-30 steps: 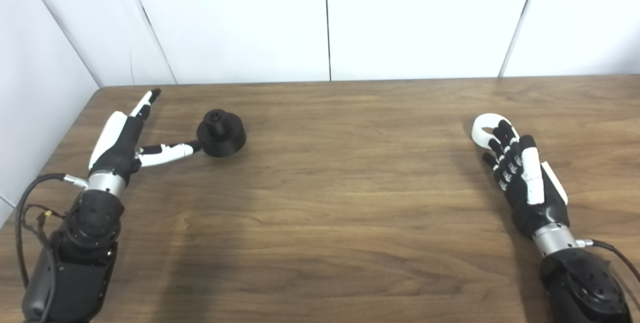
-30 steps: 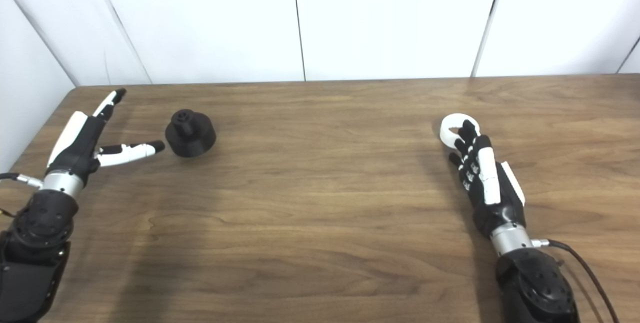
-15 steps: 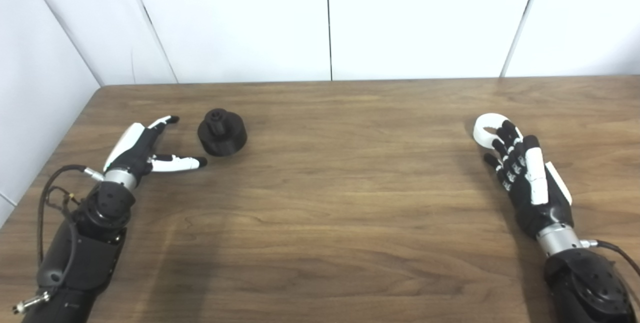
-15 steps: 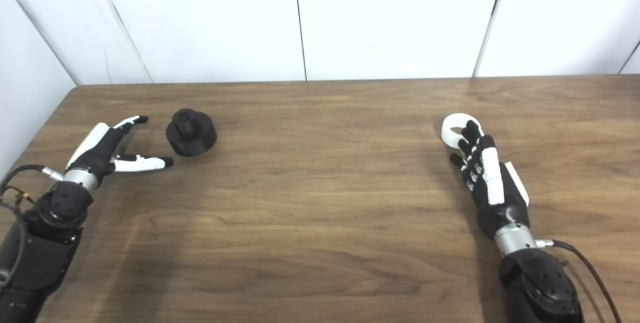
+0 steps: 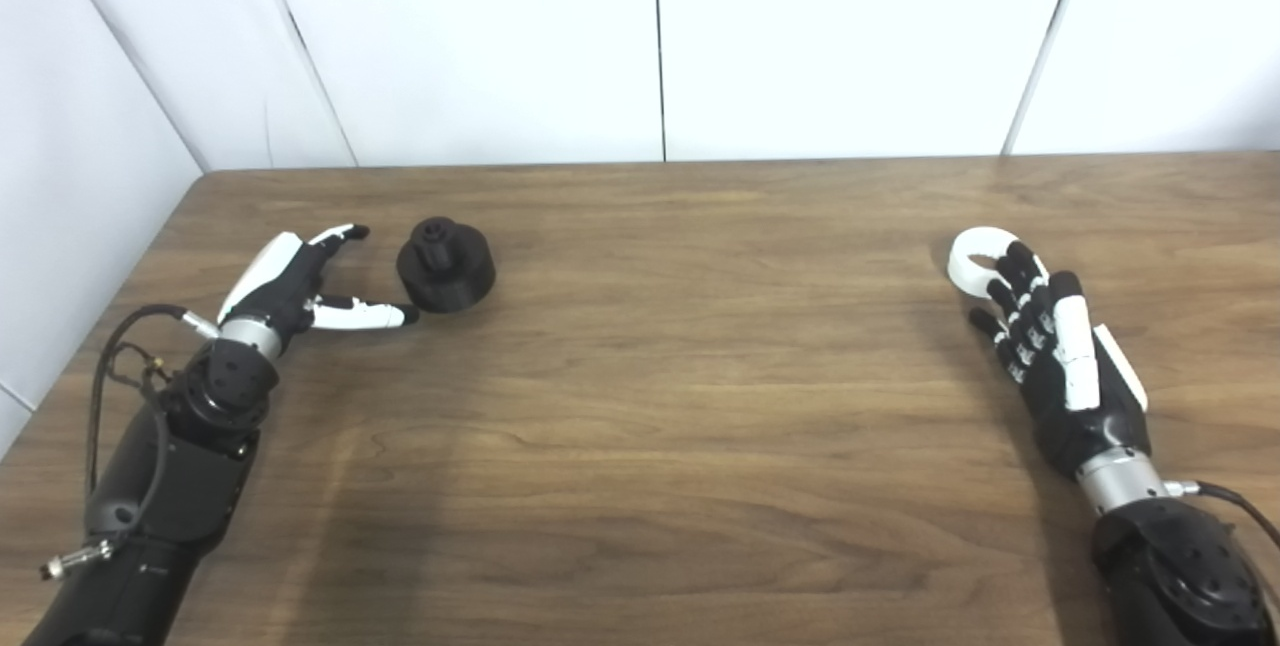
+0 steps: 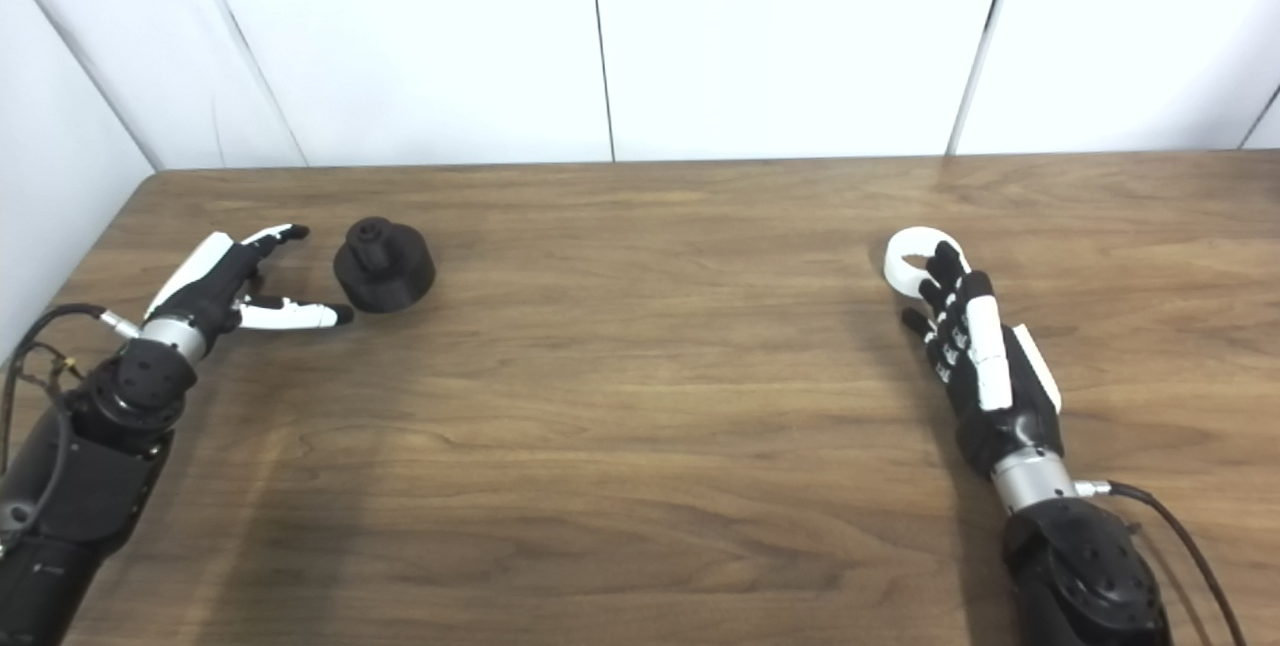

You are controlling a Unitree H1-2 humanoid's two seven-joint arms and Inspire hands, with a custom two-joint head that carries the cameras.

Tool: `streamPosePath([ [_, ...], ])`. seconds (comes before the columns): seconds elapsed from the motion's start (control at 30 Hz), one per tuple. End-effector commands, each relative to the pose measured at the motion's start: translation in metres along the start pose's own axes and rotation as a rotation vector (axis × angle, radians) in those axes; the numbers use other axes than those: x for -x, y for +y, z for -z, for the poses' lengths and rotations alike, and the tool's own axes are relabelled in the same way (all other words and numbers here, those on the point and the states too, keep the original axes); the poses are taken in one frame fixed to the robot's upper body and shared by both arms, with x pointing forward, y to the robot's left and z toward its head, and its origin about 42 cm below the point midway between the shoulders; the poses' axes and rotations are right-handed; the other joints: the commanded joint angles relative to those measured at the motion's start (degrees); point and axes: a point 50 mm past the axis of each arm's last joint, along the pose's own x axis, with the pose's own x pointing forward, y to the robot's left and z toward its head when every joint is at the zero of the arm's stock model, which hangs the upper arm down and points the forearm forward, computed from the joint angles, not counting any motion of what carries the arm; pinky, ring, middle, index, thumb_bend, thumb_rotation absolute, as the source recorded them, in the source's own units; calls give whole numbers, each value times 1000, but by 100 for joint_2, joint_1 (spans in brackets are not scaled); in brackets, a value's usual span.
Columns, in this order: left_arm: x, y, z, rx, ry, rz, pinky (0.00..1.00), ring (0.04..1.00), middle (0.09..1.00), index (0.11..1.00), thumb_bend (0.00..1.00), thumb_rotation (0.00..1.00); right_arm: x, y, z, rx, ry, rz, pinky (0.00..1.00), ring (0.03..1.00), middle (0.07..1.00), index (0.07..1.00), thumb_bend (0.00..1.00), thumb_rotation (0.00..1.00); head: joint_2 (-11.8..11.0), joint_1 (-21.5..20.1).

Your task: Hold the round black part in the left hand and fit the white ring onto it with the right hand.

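The left hand (image 5: 290, 288), spread and empty, has been lowered beside the round black part (image 5: 446, 264); the right hand (image 5: 1050, 346), unclenched, is held above the ungrasped white ring (image 5: 975, 256).

Wooden table (image 5: 640, 376) bearing black part (image 5: 446, 264), white ring (image 5: 975, 253)

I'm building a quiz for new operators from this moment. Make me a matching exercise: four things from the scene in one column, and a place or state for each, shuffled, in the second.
Things
1. round black part
2. white ring
3. left hand
4. right hand

States
A. fingertips over the ring's near edge
B. open, just left of the black part
C. lying flat at the table's right side
D. standing on the table, stub upward

Pairs: 1-D, 2-C, 3-B, 4-A
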Motion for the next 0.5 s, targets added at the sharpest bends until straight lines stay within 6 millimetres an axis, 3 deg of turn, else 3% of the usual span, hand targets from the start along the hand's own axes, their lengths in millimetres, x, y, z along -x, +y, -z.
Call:
streamPosePath([
  [0.0,-7,27,-21,-16,-64,-86,935,1000,978,913,948,314,-7,-1,-17,14,-57,-24,1000,1000,1000,1000,604,1000,3,15],
  [0.47,-21,20,-43,-22,-115,-80,927,985,960,911,950,306,-3,-1,-16,15,-55,-18,1000,1000,1000,1000,599,1000,29,15],
])
